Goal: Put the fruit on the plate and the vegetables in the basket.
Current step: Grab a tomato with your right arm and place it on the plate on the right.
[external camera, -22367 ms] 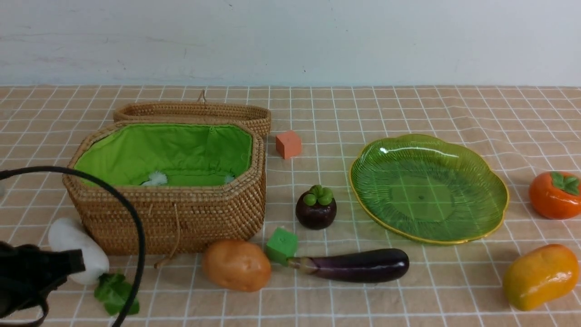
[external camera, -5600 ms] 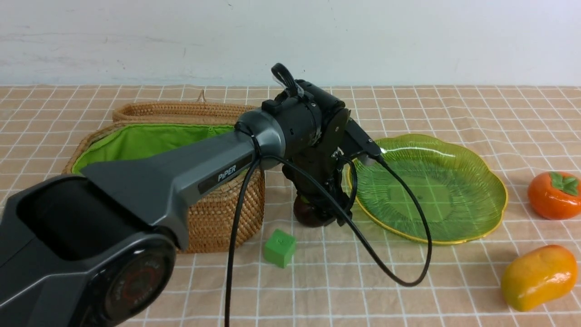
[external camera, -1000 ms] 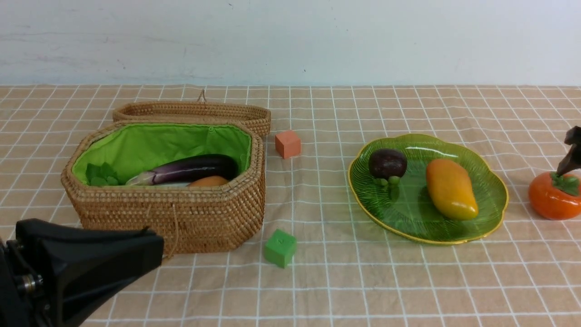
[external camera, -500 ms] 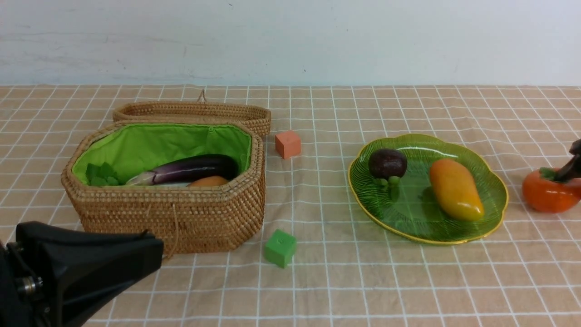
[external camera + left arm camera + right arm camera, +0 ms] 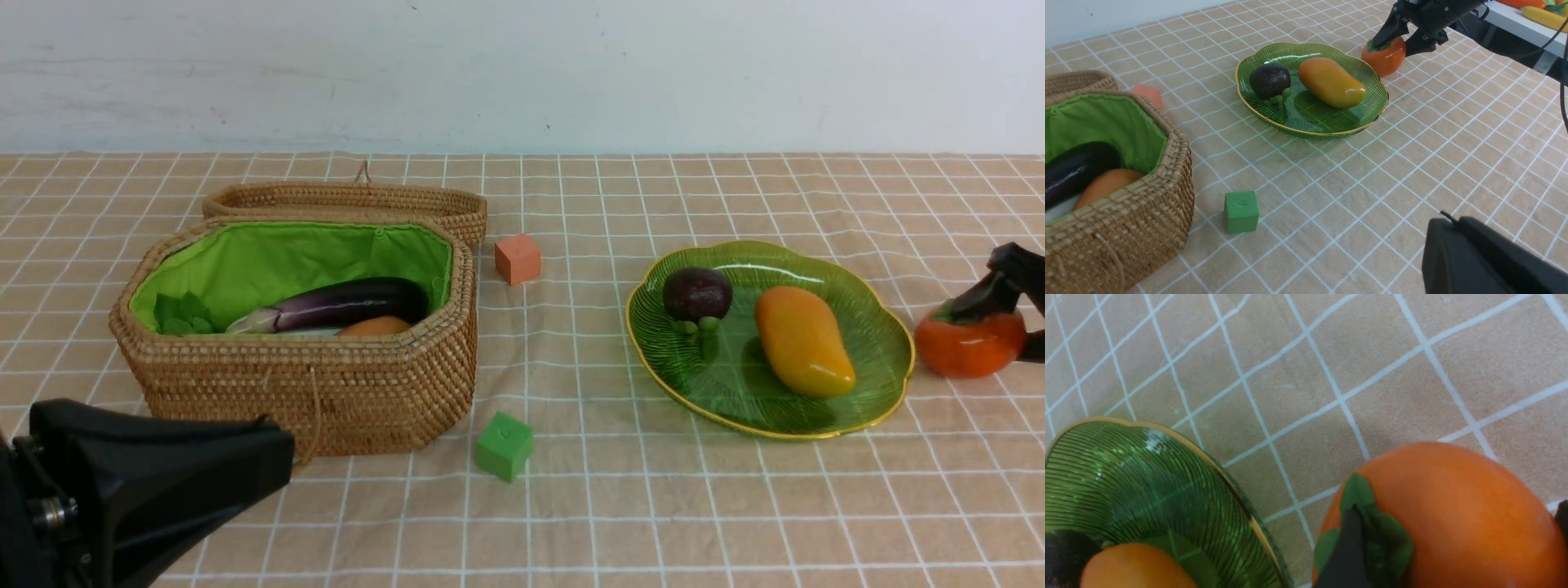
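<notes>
The right hand [image 5: 1008,314] is closing around the persimmon [image 5: 967,347], close to the plate's [image 5: 653,359] three-o'clock rim; last fruit incoming.

I see the green ribbed plate [image 5: 886,343] holding the dark purple mangosteen [image 5: 696,294], tipped with its green cap down, and the yellow-orange mango [image 5: 804,340] lying lengthwise beside it. The glossy orange persimmon [image 5: 969,346] sits just off the plate's right edge, tilted. My open wicker basket [image 5: 326,392], lined in bright green, holds the purple eggplant [image 5: 343,304], the potato [image 5: 374,326] and the radish's leaves [image 5: 181,313].
</notes>
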Motion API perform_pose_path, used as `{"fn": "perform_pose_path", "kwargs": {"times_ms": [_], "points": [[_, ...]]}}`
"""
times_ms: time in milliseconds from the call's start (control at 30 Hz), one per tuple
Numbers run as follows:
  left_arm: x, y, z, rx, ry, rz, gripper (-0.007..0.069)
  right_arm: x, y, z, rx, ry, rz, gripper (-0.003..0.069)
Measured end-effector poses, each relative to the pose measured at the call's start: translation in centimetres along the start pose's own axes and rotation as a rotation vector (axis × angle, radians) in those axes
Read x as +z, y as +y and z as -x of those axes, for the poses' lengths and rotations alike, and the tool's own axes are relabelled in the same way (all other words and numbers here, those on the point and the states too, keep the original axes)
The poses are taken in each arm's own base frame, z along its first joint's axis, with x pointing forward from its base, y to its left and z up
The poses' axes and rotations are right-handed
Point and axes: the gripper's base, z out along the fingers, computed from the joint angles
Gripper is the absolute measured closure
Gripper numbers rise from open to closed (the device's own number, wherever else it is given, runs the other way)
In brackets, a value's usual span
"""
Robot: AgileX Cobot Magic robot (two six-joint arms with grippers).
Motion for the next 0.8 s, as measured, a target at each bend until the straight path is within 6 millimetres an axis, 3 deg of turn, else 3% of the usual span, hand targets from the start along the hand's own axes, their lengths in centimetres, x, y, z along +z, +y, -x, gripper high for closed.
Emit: {"fn": "perform_pose_path", "kwargs": {"times_ms": [167, 267, 500, 600, 700, 800], "points": [[0.0, 0.0, 0.0, 0.000, 0.002, 0.000, 0.0627, 0.4, 0.7, -0.1, -0.023, -0.006, 0.005, 0.0084], [0.0, 0.0, 0.0, 0.000, 0.003, 0.000, 0.0627, 0.3, 0.7, 0.0, -0.026, -0.015, -0.001, 0.0146], [0.0, 0.0, -0.1, 0.000, 0.011, 0.000, 0.0627, 0.2, 0.5, 0.0, -0.058, -0.015, -0.016, 0.0150], [0.0, 0.0, -0.1, 0.000, 0.011, 0.000, 0.0625, -1.4, 0.8, 0.4, -0.093, -0.022, -0.015, 0.0150], [0.0, 0.0, -0.1, 0.000, 0.011, 0.000, 0.0625, -3.9, 2.3, 0.9, -0.127, -0.047, 0.015, 0.0150], [0.0, 0.0, -0.1, 0.000, 0.011, 0.000, 0.0625, -7.0, 6.9, 0.3, -0.239, -0.043, 0.110, 0.0150]]}}
